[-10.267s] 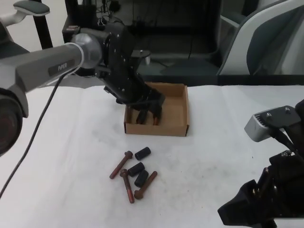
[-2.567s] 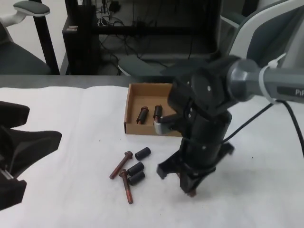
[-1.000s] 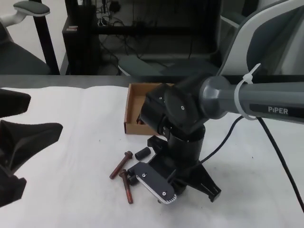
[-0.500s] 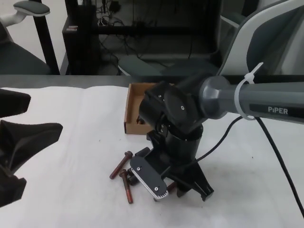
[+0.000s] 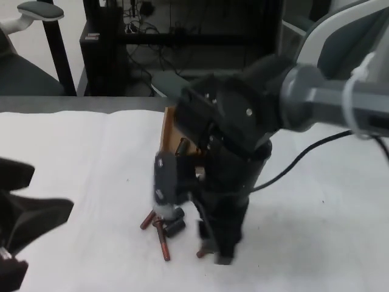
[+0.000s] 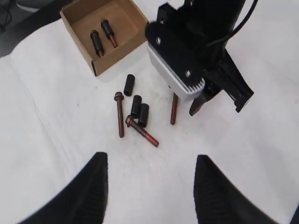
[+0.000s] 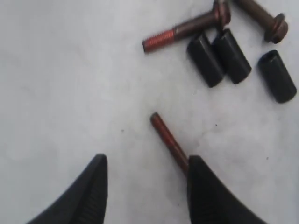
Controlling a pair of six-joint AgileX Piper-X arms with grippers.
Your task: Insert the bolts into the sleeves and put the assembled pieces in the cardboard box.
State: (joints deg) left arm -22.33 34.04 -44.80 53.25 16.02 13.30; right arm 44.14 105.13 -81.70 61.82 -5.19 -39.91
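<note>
My right gripper [image 7: 145, 186] stands open low over the white cloth, with a lone red bolt [image 7: 166, 135] lying below its fingers, nearer to one of them. Past it lie two more bolts [image 7: 187, 30] and three black sleeves [image 7: 231, 56]. From the left wrist view I see the same lone bolt [image 6: 174, 108] beside the right gripper [image 6: 219, 100], the sleeves [image 6: 136, 106], and the cardboard box [image 6: 117, 56] with two assembled pieces [image 6: 96, 43] inside. My left gripper [image 6: 149, 186] is open and held high, back from the pile.
The right arm [image 5: 237, 140] stands in front of the cardboard box [image 5: 165, 128] and hides most of it in the high view. White cloth covers the bench. Chairs and a dark stand are behind the bench's far edge.
The left arm has left the box and pulled back to the near left. The right arm has come in, turned its wrist and brought its fingers down to above the lone bolt.
</note>
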